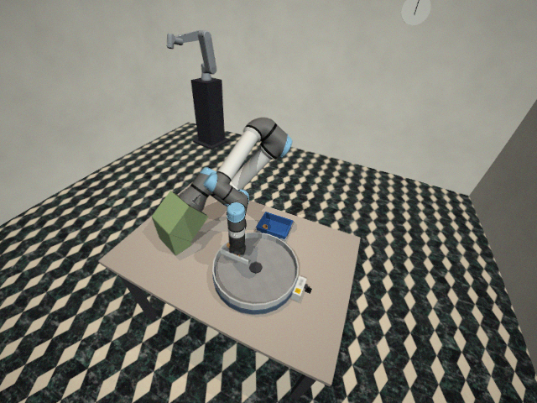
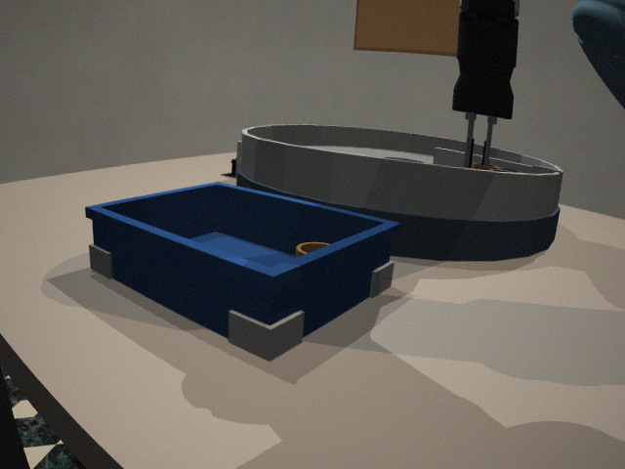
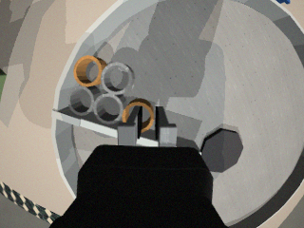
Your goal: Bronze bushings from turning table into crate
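Inside grey round turning table, orange-bronze ring bushing stands upright, its right wall (wrist view) btwn. my black two-finger gripper's part-open fingers; I judge grip not closed yet, bore axis vert.

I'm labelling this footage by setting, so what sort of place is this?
Probably a robotics lab or demo cell: a robot arm reaches over a turning table with bushings, and a second, grey arm stands on a black pedestal.
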`<state>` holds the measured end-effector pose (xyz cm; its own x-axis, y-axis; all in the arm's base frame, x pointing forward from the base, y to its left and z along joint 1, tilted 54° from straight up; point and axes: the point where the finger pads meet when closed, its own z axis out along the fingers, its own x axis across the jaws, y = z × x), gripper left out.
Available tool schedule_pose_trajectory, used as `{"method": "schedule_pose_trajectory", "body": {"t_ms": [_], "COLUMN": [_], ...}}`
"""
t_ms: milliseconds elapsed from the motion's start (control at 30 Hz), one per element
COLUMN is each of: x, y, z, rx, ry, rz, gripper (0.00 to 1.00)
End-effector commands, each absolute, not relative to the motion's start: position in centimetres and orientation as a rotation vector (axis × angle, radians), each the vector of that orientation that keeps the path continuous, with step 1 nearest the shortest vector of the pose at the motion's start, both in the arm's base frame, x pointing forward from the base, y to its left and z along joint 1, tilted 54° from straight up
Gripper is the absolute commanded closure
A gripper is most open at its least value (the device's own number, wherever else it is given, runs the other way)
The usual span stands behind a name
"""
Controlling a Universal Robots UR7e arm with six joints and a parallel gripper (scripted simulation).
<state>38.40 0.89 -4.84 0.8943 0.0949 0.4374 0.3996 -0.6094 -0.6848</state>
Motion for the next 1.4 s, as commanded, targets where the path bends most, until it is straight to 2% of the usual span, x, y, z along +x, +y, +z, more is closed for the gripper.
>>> {"method": "schedule_pose_trajectory", "body": {"t_ms": [0,1367], "x": [38.44,38.62], "y": [0.91,1.61], "z": [-4.89,-5.41], "rx": [-2.204,-2.204], "ry": [-0.353,-0.353], "rz": [-0.457,-0.457], "gripper": [0.6,0.6]}}
